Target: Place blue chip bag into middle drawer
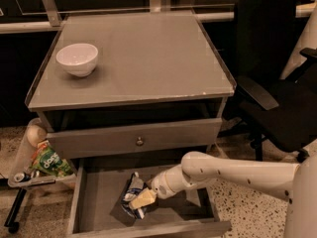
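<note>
Jaws of the gripper (143,199) are at the blue chip bag (132,188), likely light and crinkly, mid-body in the middle drawer (96,202), below the tabletop's (148,58) front edge; whether they hold it cannot be told.

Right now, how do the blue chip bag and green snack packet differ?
The blue chip bag lies in the open middle drawer; the green snack packet sits outside, on a tray. The end effector is at the blue chip bag, far from the green snack packet. Both are small packets.

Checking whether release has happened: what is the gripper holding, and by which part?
Cannot be told: the gripper is against the right edge of the blue chip bag, inside the middle drawer.
</note>
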You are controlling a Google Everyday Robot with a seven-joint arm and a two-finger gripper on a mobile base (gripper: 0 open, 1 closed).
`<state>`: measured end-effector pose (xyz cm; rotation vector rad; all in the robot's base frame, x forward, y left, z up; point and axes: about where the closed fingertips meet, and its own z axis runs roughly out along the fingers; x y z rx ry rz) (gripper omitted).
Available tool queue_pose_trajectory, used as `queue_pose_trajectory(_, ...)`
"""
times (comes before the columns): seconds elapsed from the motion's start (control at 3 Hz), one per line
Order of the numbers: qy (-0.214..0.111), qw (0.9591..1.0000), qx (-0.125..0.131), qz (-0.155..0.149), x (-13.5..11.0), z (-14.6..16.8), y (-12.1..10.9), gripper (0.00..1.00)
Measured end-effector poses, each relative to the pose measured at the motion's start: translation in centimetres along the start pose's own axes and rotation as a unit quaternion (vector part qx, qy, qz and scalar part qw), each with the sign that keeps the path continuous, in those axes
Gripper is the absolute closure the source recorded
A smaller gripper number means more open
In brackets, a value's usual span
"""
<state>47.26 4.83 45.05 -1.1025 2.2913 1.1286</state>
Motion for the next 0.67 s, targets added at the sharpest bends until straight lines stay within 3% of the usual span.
queue_pose_trajectory(0.33,0.0,1.0,0.0,0.0,0.0,0.01,0.0,0.0)
queue_pose_trajectory(0.67,0.0,1.0,0.0,0.0,0.0,0.01,0.01,0.0)
